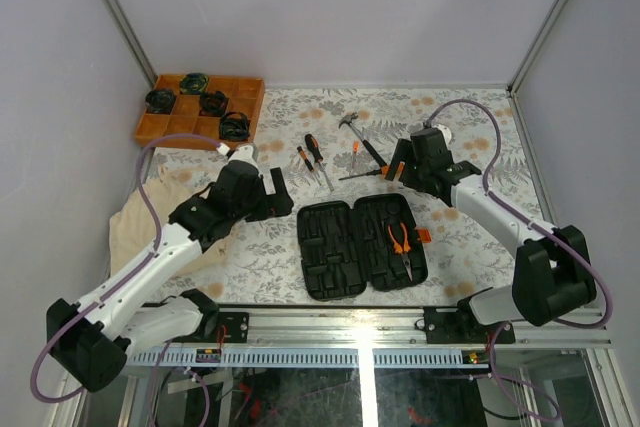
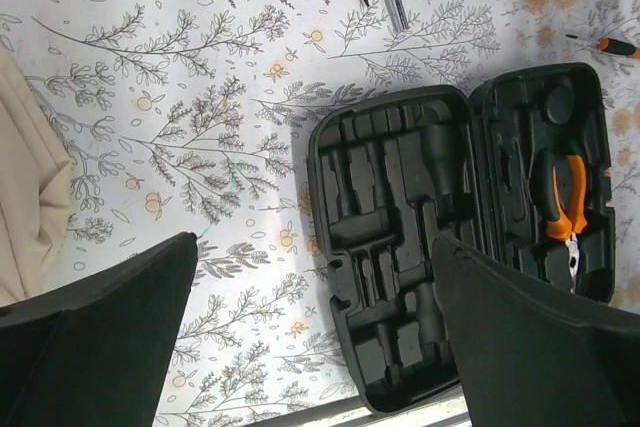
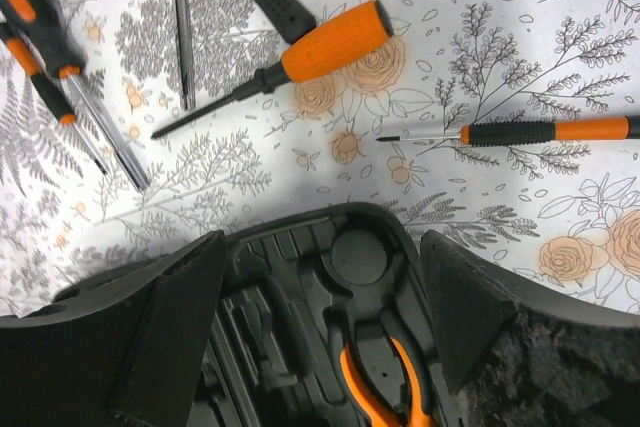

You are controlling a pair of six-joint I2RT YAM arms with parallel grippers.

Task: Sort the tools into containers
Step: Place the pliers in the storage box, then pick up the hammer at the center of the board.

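Note:
The black tool case (image 1: 340, 247) lies open near the front of the table, and the pliers (image 1: 400, 245) rest in its right half. Behind it lie loose screwdrivers (image 1: 312, 152) and the small hammer (image 1: 358, 137). My left gripper (image 1: 274, 193) hovers open just left of the case; in the left wrist view the left gripper (image 2: 315, 240) frames the case's (image 2: 390, 197) left half and the pliers (image 2: 565, 202) show further right. My right gripper (image 1: 400, 169) hangs open over the case's far right corner. The right gripper (image 3: 322, 237) holds nothing; beyond it lie a thick orange screwdriver (image 3: 330, 42) and a thin one (image 3: 540, 131).
An orange gridded tray (image 1: 243, 90) with round black-green coiled items (image 1: 190, 82) stands at the back left. A beige cloth (image 1: 130, 222) lies under the left arm. A metal rail (image 1: 360, 322) runs along the table's front edge, and grey walls close in both sides.

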